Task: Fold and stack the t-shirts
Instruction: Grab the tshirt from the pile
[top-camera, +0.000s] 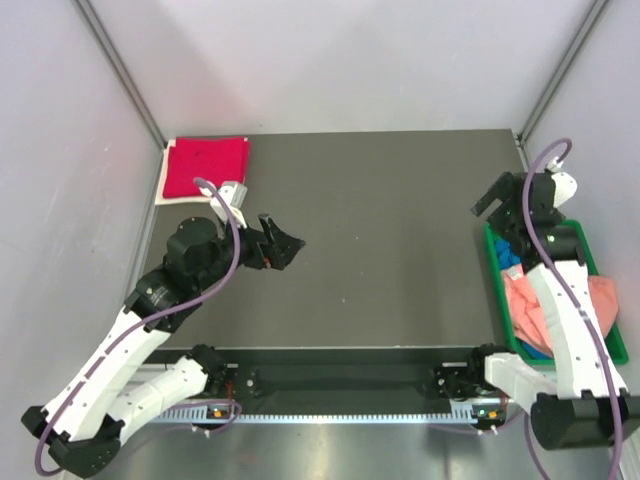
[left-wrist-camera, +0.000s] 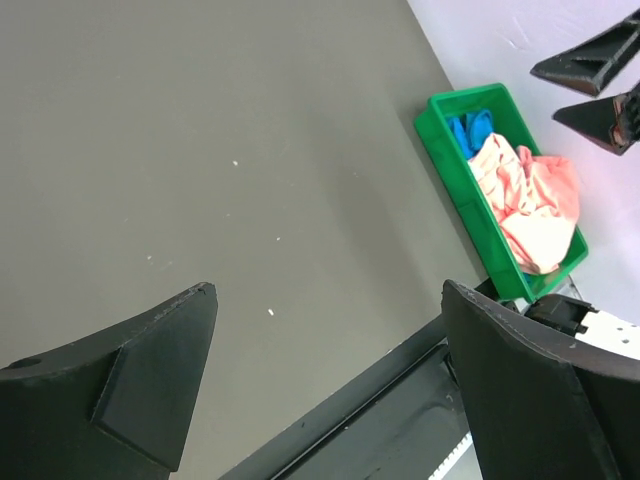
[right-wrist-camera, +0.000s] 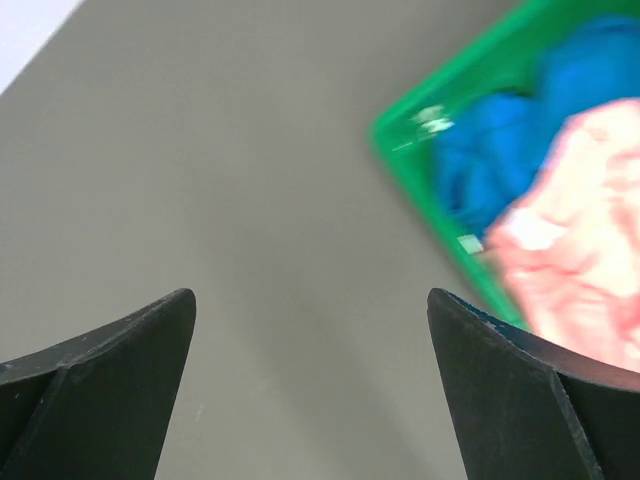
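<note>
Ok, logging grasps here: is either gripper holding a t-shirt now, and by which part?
Nothing is held: the left gripper and the right gripper both stand open and empty.

Top view: even, soft light from above, sharp from corner to corner. The pale walls (top-camera: 350, 60) run bright, close to washed out at upper centre. The dark table (top-camera: 400, 250) carries only faint, soft-edged shadow beside the left arm (top-camera: 200, 260). The red shirt (top-camera: 205, 168) reads vivid.

Left wrist view: table and tray (left-wrist-camera: 450, 172) are crisp. The left fingers (left-wrist-camera: 150, 370) are black and nearly featureless along the bottom.

Right wrist view: blurred throughout, worst at upper right, where tray, blue shirt (right-wrist-camera: 490, 170) and pink shirt (right-wrist-camera: 570, 260) smear together. The right fingers (right-wrist-camera: 110, 360) are dark in the lower corners.
</note>
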